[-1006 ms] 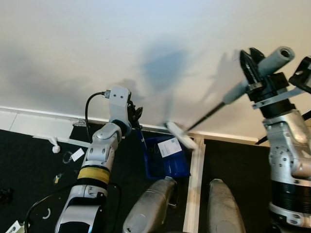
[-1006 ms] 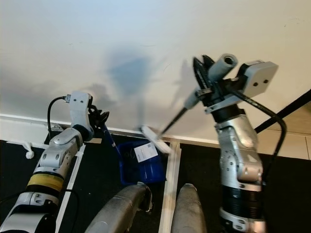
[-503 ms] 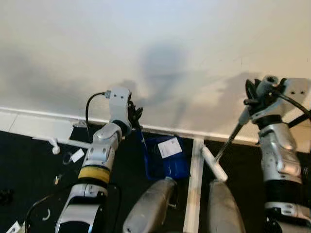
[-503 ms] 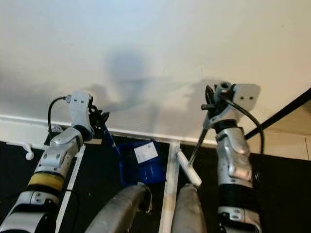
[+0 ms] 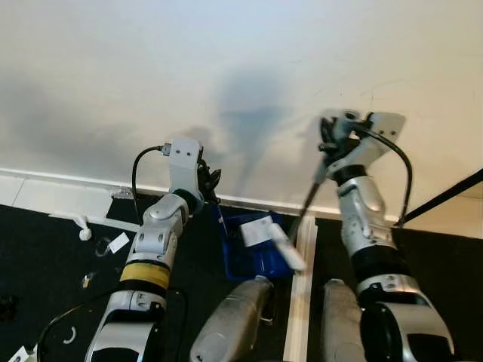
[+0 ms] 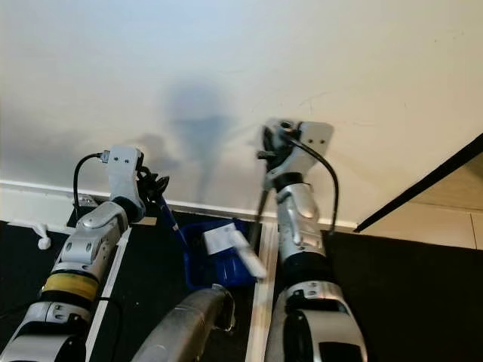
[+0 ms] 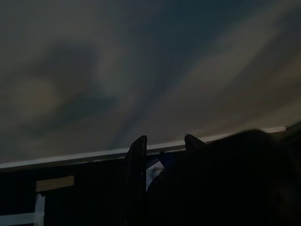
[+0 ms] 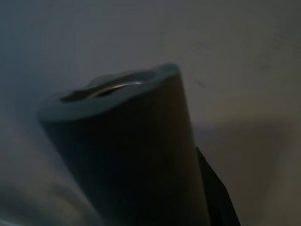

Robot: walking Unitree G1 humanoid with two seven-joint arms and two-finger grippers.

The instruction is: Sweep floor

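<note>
The right tool [image 5: 330, 143] is raised in front of the white wall [image 5: 226, 68], clenched around the grey grip of a broom [image 5: 306, 207]. The broom's thin dark shaft slants down from that grip toward the robot's left, and its pale head [image 5: 281, 246] hangs blurred over the near edge of a blue dustpan [image 5: 253, 253]. In the right wrist view the thick grey end of the broom handle [image 8: 127, 155] stands close against the lens, with one black finger [image 8: 214, 188] showing at its side.

The left tool [image 5: 209, 179] sits near the white baseboard [image 5: 68, 181], grasping the blue handle of the dustpan — the handle runs down from its fingers to the pan, which rests on the dark floor [image 5: 45, 256] right at the foot of the wall. A white label [image 5: 255, 230] lies on the pan's inside face. The left wrist view is very dark; two black fingers [image 7: 136, 160] can be made out pointing at the baseboard, with a bit of blue and white between them.

A white strip [image 5: 302, 302] runs along the floor from the wall toward the robot, just beside the dustpan. On the floor to the robot's left lie small scraps — a white tag [image 5: 119, 241], a white hook-shaped piece [image 5: 81, 226] and a pale curved bit [image 5: 70, 334].
</note>
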